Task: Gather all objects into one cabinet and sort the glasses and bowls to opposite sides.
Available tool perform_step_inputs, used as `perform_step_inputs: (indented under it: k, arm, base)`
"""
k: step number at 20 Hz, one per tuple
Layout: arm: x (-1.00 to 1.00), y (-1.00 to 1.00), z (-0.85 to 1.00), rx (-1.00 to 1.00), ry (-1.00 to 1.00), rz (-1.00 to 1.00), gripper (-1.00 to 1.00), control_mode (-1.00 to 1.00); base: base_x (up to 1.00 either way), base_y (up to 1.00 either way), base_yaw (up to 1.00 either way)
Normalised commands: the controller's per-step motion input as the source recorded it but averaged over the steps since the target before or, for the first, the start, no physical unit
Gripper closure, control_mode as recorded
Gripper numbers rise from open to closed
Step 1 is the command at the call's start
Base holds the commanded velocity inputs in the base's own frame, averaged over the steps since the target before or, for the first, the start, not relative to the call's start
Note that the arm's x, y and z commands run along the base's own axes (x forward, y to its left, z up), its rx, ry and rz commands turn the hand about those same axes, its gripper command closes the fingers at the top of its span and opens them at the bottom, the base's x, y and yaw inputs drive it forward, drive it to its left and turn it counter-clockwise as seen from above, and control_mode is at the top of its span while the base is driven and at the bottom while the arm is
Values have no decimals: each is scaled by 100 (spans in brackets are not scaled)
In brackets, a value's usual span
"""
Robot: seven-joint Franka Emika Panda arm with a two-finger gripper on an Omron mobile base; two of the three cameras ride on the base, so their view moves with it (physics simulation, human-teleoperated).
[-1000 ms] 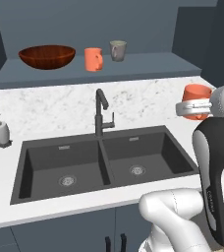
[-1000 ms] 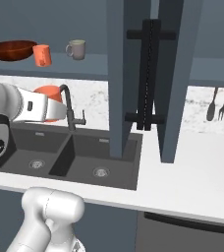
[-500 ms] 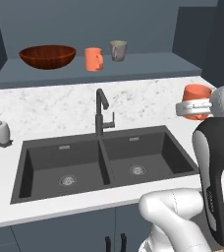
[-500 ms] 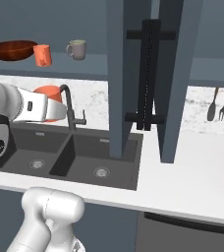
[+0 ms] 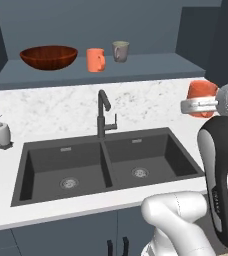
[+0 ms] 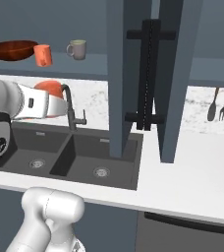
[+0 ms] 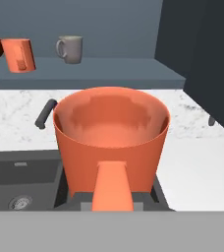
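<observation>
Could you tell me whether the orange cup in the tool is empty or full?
Empty: the hand view looks into the held orange cup and shows bare inner wall, with nothing inside.

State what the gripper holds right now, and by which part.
The gripper holds an orange mug, upright and open end up, above the counter near the sink. The hold is low on the mug's handle side; the exact contact of the fingers is hidden.

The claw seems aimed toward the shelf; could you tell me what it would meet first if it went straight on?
Probably the marble backsplash below the cabinet shelf. The claw, shut on the orange cup, points that way, though depth is unclear.
</observation>
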Motion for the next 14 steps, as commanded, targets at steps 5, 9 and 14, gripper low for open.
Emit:
perform_step_inputs:
  k: [5, 9, 14]
  arm:
    - [34, 0, 53, 0, 0, -2, 100, -100]
    - [42, 0, 33, 0, 1, -3, 100, -100]
    - [22, 0, 1, 0, 0, -5, 100, -100]
  base:
    - [0, 0, 0]
    - [0, 0, 0]
    - [0, 0, 0]
